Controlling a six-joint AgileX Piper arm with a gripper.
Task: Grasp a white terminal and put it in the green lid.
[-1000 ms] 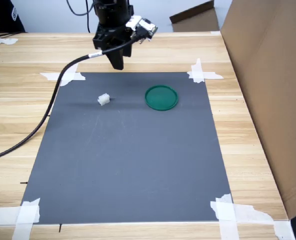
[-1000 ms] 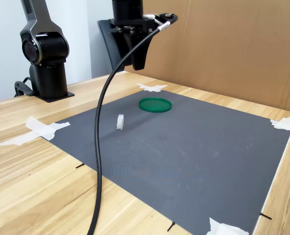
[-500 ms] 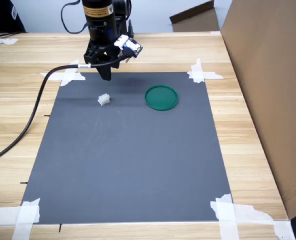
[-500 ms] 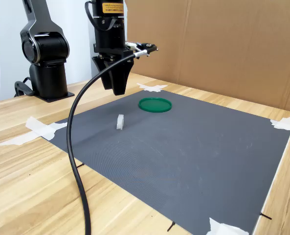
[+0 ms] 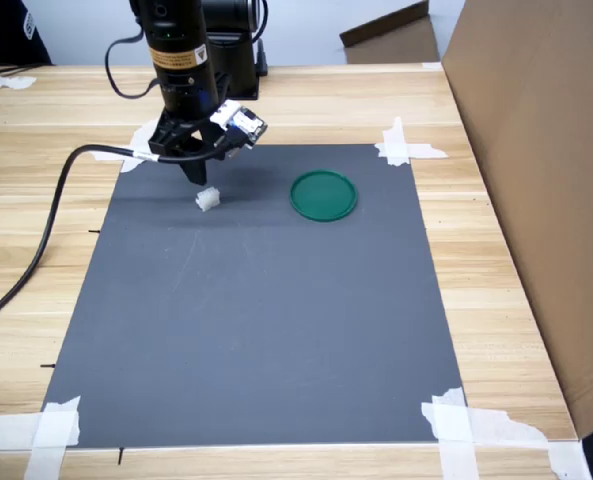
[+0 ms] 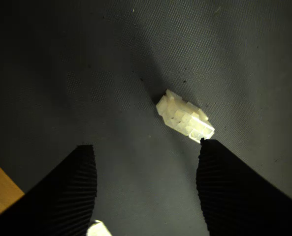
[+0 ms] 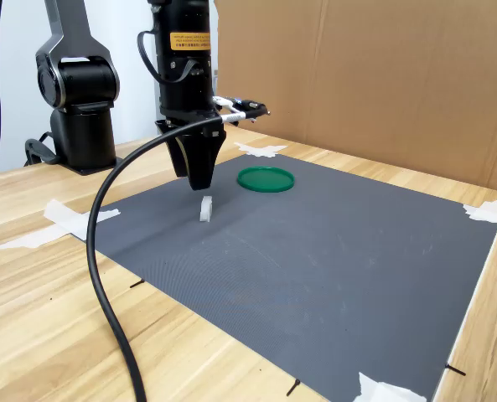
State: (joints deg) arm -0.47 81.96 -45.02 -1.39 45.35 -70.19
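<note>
White, ribbed terminal point(image 6: 185, 117) (small, blocky) lies beside one finger's tip.

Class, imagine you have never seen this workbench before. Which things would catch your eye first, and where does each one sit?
The black arm's end effector hangs just above the white terminal on the dark grey mat; in the wrist view its jaws are spread, with the terminal close to one fingertip. The green lid lies flat and empty on the mat, toward the first exterior view's right of the terminal. A thick black cable loops down from the arm across the wooden table.
</note>
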